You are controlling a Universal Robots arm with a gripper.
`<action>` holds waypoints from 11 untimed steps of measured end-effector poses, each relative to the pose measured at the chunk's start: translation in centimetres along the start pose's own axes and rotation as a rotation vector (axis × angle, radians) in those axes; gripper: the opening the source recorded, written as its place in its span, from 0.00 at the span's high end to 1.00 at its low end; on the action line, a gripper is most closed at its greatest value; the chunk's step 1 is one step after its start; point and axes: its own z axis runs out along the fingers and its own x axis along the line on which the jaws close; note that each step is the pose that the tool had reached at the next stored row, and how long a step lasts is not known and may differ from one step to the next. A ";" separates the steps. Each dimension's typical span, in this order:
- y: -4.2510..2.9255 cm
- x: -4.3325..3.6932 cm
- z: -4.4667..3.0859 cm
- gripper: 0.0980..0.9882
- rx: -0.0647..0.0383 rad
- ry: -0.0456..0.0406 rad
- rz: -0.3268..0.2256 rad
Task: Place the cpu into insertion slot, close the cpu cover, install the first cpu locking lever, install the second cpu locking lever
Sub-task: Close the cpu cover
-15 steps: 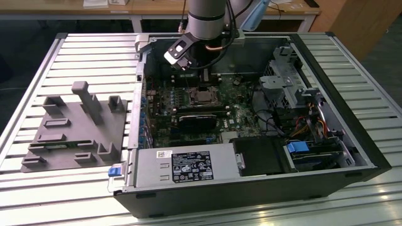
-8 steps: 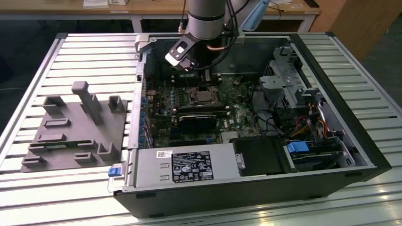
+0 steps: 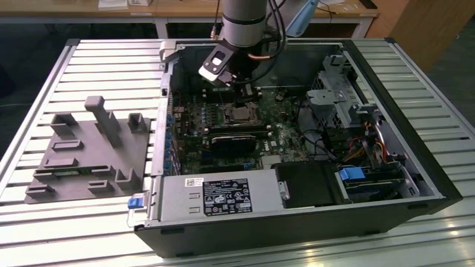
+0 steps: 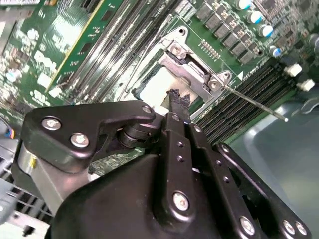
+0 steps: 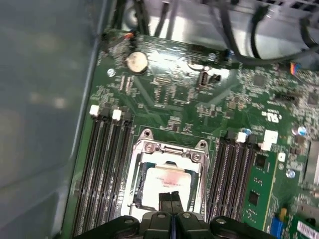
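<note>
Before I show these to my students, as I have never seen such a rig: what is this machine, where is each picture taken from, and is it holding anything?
It is a single robot arm reaching down into an open computer case that lies on a slatted metal table. The exterior view looks on from outside; a grey holder block lies at that view's left. The two wrist views come from cameras riding on the arm, facing the green circuit board. There the gripper hangs just above the cpu, which sits in its socket with the cpu cover framing it. The fingers are pressed together and hold nothing.
</note>
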 end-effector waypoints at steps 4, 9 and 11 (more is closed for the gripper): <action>0.00 0.00 0.00 1.00 -0.001 0.0018 -0.072; 0.00 0.00 0.00 1.00 -0.002 0.0042 -0.163; 0.00 0.00 0.00 1.00 -0.003 0.0052 -0.199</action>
